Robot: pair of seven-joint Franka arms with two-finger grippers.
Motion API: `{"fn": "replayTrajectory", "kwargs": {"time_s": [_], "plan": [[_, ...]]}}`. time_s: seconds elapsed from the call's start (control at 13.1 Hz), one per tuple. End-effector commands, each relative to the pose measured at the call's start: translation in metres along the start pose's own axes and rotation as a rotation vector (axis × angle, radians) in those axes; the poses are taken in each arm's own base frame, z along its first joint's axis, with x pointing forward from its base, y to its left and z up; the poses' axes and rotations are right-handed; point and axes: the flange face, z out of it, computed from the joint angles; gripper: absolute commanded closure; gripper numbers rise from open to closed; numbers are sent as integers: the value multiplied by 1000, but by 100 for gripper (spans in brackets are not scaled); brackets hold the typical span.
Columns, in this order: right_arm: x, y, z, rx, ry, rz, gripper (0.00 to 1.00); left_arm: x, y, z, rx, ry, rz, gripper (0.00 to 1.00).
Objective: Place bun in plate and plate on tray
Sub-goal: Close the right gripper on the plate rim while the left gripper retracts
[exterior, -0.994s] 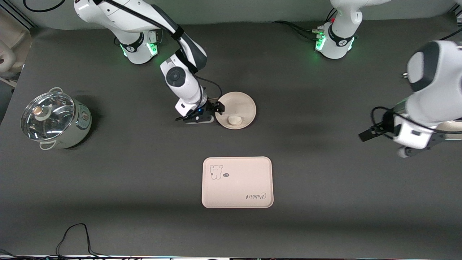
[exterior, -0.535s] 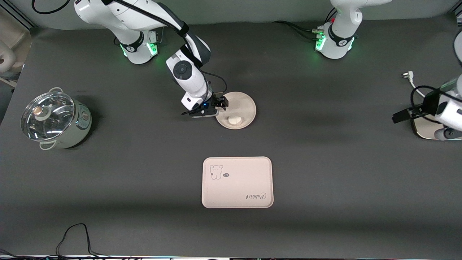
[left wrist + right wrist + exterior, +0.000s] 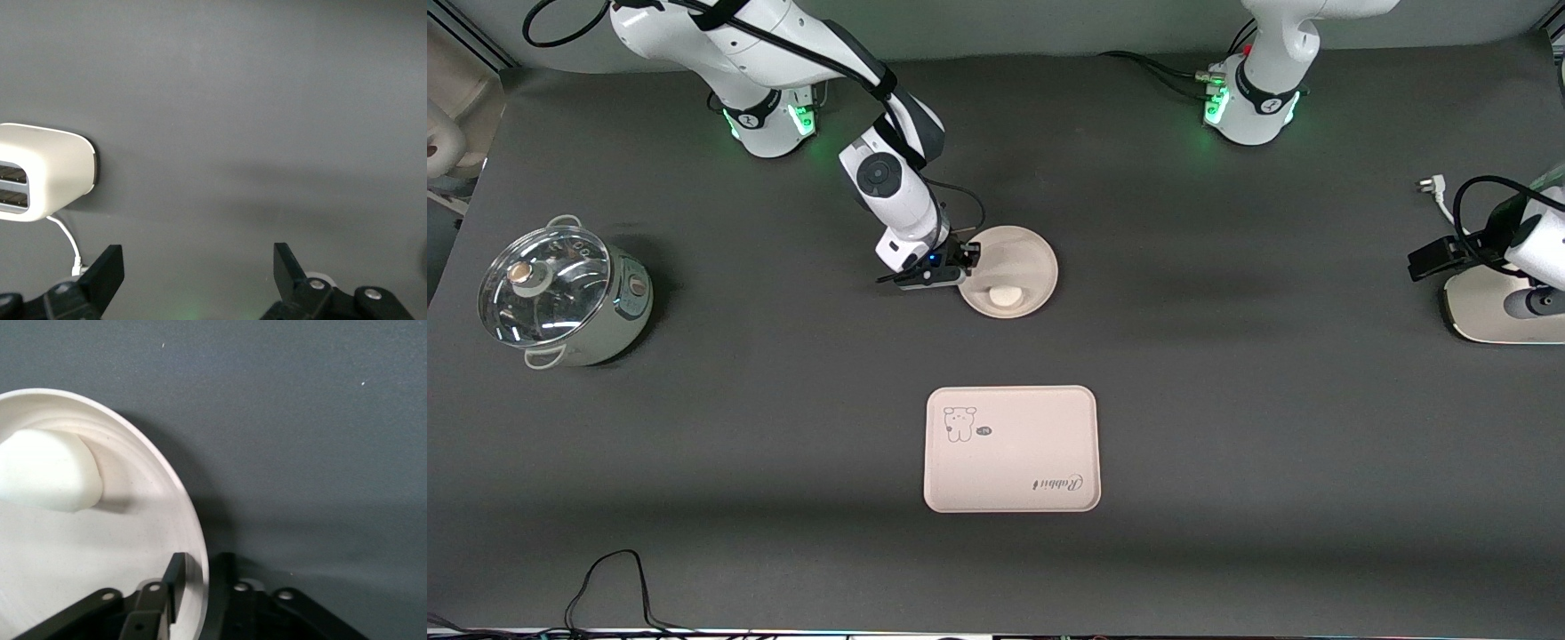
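The round cream plate [image 3: 1033,258] lies on the dark table mid-way between the arms' bases, farther from the front camera than the tray [image 3: 1011,449]. The off-white bun [image 3: 1004,295] rests in the plate on its nearer side. My right gripper [image 3: 969,258] is at the plate's rim on the right arm's side, still closing round it. The right wrist view shows one finger inside the plate [image 3: 80,553] and one outside, the right gripper [image 3: 200,567] not yet pinching the rim, with the bun [image 3: 47,470] farther in. My left gripper [image 3: 1430,260] hangs open over the left arm's end of the table, nothing between the fingers of the left gripper [image 3: 199,260].
A cream pot with a glass lid [image 3: 560,293] stands at the right arm's end. A white toaster [image 3: 1494,311] with its cord and plug [image 3: 1430,185] sits at the left arm's end, under the left arm; the left wrist view shows the toaster [image 3: 43,173].
My right gripper moved in along the plate's edge and its fingers came down round the rim and are still closing. The left arm pulled back toward its end of the table, over the toaster.
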Motion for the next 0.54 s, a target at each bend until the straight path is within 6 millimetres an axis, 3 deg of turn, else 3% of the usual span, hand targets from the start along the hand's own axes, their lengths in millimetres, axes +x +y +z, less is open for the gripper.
{"fn": "replayTrajectory", "kwargs": {"time_s": [0.0,0.23,0.46], "plan": [[1,-1,-1,0,16,6,100,-22,0,-19,-16,45,38,0],[11,-1,-10,8,30,20,100,-30,0,-24,-37,48,38,0],[43,-17,-39,34,43,57,100,-27,-4,-33,-47,76,28,0]]}}
